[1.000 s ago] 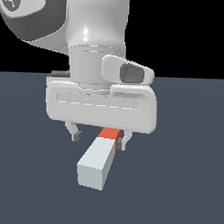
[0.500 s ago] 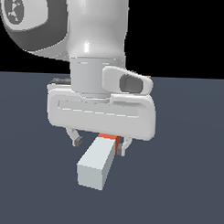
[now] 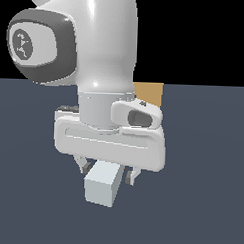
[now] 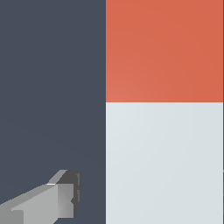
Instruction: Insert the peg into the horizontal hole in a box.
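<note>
The peg (image 3: 100,186) lies on the dark floor, its pale end pointing toward the exterior camera. In that view the hand hides its orange-red end. My gripper (image 3: 107,172) is low over the peg and open, one finger on each side of the bar. The right half of the wrist view is filled by the peg (image 4: 164,162), orange-red beyond the pale part. One grey finger (image 4: 61,197) stands beside it with a strip of floor between them. A corner of the tan box (image 3: 150,94) shows behind the arm. The hole is hidden.
The dark grey floor (image 3: 206,196) spreads on all sides. The arm's large white body (image 3: 104,48) blocks most of the view toward the box.
The hand has come down over the peg, so the fingers now straddle it and the orange-red end is hidden in the exterior view. A corner of the box has come into sight.
</note>
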`<state>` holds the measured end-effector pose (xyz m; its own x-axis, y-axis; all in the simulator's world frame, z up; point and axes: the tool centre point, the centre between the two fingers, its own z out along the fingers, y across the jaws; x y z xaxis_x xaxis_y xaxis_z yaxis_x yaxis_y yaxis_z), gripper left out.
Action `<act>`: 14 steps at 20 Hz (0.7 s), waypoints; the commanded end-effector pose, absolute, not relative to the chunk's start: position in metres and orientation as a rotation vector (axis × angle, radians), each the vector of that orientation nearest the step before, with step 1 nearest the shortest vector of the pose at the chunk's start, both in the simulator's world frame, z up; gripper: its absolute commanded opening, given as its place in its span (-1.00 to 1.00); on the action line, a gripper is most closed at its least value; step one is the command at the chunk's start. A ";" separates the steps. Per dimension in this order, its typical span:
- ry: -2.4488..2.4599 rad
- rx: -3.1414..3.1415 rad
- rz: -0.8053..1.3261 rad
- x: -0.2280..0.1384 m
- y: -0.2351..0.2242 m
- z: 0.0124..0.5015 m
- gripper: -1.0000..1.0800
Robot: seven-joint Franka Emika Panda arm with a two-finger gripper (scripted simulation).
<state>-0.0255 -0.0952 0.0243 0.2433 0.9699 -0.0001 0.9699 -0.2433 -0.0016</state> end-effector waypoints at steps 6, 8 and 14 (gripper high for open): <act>-1.933 -2.477 0.000 -0.025 -0.095 0.023 -1.00; -1.933 -2.477 0.000 -0.025 -0.095 0.023 -1.00; -1.939 -2.472 0.000 -0.023 -0.094 0.026 -1.00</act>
